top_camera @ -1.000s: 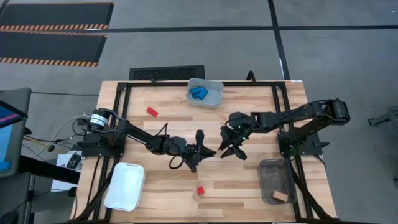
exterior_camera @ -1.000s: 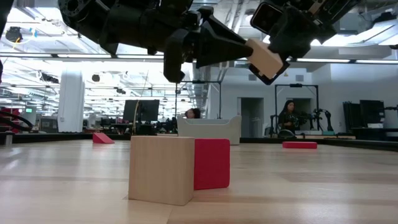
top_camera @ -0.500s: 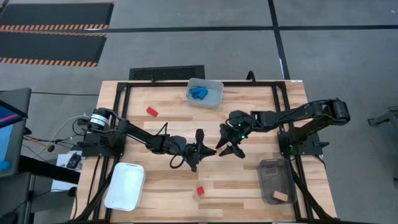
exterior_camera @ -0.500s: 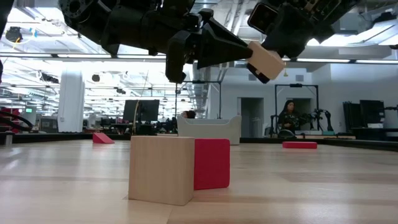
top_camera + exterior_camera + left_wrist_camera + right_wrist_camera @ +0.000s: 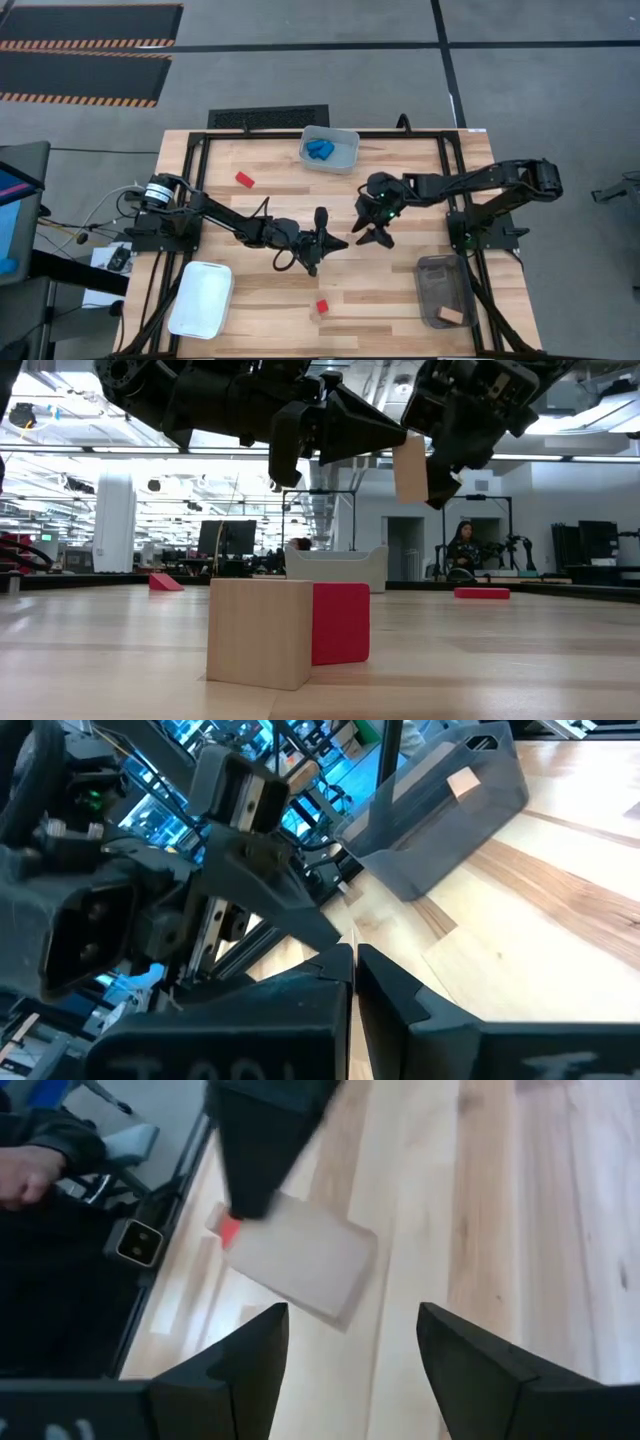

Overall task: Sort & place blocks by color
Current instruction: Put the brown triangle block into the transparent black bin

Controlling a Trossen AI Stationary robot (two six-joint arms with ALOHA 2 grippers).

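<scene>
A tan block (image 5: 411, 468) hangs in the air over the middle of the table, and my left gripper (image 5: 398, 438) is shut on it. My right gripper (image 5: 350, 1320) is open just to the right of it. Its fingers (image 5: 441, 488) stand off the block (image 5: 300, 1265). In the high view the two grippers meet tip to tip, left (image 5: 340, 241) and right (image 5: 372, 237). Near the front edge, a second tan block (image 5: 258, 632) and a red block (image 5: 340, 622) rest flat on the table, side by side. A red wedge (image 5: 245, 179) lies at the far left. My left gripper pinches the tan block's upper corner (image 5: 252, 1232) between its two fingertips (image 5: 250, 1190). The fingers come in about level from the table's left. The block hangs below the tips with its long side upright, clear of the table.
A clear bin (image 5: 347, 160) holding blue blocks (image 5: 320, 150) stands at the far edge. A white bin (image 5: 200, 300) is at the near left. A grey bin (image 5: 440, 285) with a tan piece (image 5: 450, 315) is at the near right. Another red piece (image 5: 482, 593) lies flat farther back.
My right gripper has opened and let go of the tan block. The block sat tilted between its fingers before. It has now swung about the corner held at my left fingertips and hangs upright, a little lower.
</scene>
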